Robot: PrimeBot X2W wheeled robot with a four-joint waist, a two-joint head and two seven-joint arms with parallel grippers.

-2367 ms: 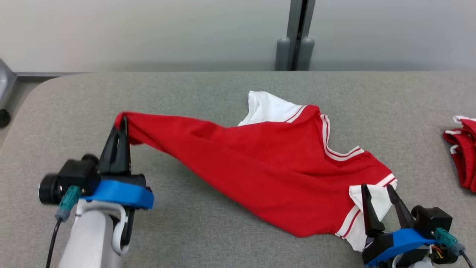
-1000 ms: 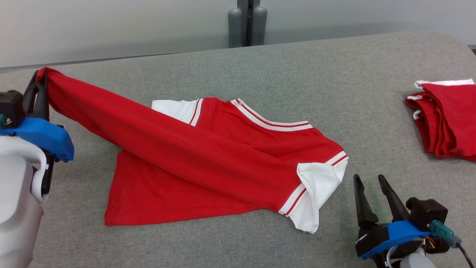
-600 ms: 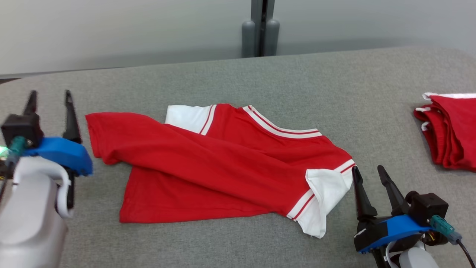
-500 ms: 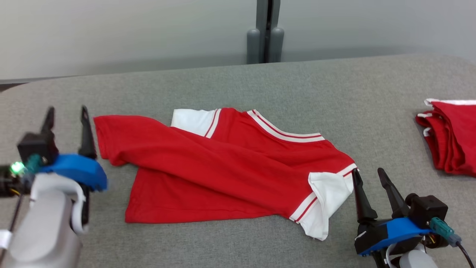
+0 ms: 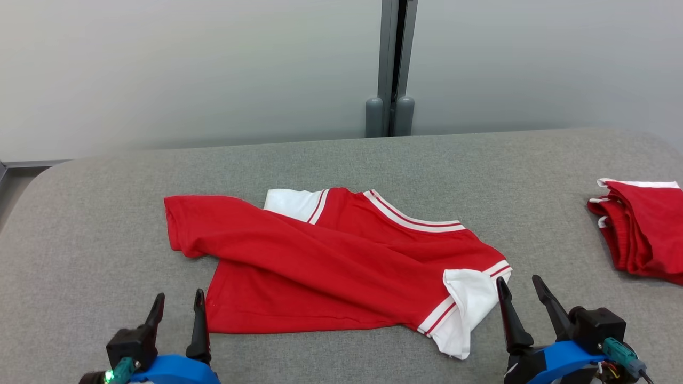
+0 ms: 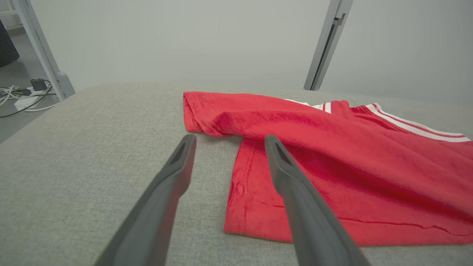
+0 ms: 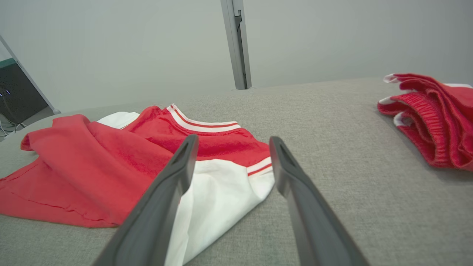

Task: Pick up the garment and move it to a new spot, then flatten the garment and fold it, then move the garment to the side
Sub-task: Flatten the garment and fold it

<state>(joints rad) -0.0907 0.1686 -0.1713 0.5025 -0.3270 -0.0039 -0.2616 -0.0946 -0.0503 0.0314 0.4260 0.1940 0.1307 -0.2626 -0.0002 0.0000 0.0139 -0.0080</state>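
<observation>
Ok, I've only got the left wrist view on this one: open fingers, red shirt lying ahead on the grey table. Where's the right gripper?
Observer: The right gripper is open and empty, beside the white sleeve at the shirt's other end.
Operator: Is that sleeve flat?
Observer: No, it's folded over on itself, and its edge curls up.
Operator: Anything else on the table?
Observer: A pile of red garments with white trim sits at the table's far right, apart from the shirt.
</observation>
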